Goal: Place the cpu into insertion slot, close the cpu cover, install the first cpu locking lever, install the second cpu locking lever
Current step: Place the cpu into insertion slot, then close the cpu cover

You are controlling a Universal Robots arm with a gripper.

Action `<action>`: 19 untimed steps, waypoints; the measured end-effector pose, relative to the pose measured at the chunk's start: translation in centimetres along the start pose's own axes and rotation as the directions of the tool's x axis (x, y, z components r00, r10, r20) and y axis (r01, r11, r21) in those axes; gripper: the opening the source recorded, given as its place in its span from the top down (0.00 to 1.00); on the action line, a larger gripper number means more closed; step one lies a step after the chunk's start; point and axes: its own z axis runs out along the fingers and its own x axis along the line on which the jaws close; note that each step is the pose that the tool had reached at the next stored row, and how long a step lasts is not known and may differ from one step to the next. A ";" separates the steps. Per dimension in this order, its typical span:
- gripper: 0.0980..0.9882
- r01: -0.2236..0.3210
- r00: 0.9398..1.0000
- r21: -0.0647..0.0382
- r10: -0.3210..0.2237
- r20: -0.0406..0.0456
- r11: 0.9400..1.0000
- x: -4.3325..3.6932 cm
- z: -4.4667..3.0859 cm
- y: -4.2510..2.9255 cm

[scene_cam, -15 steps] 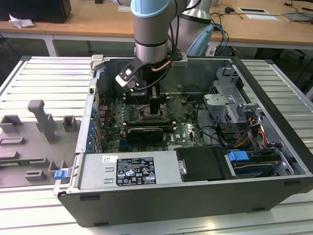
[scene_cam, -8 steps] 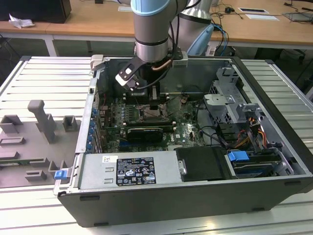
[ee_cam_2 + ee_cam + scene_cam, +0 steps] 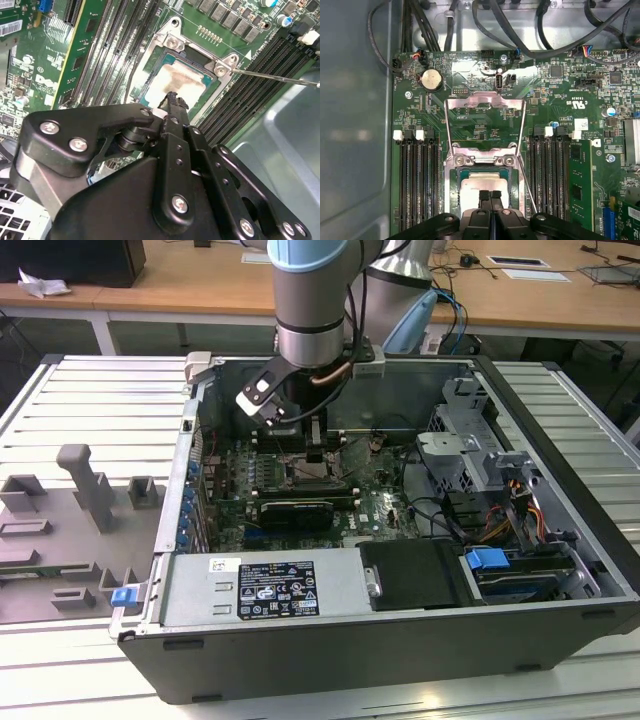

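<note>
The cpu (image 3: 474, 186) lies already in the insertion slot (image 3: 454, 192); the cpu cover (image 3: 485, 102) is open, folded back behind it; a thin locking lever (image 3: 527, 187) is free, so three steps are left; my end effector (image 3: 490, 194) is narrow, holding nothing, over the cpu; contact I cannot tell; it hides the slot's near edge.

power supply label (image 3: 275, 590) | print illegible | circuit board (image 3: 560, 90) | markings mostly illegible
</note>
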 end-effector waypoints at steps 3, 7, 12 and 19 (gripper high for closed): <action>0.99 0.000 1.000 0.000 0.000 0.000 1.000 0.00 -0.08 0.01; 0.99 0.000 1.000 0.000 0.000 0.000 1.000 0.01 -0.23 0.02; 0.99 0.000 1.000 0.000 0.000 0.000 1.000 0.01 -0.29 0.03; 0.99 0.000 1.000 0.000 0.000 0.000 1.000 0.02 -0.22 0.76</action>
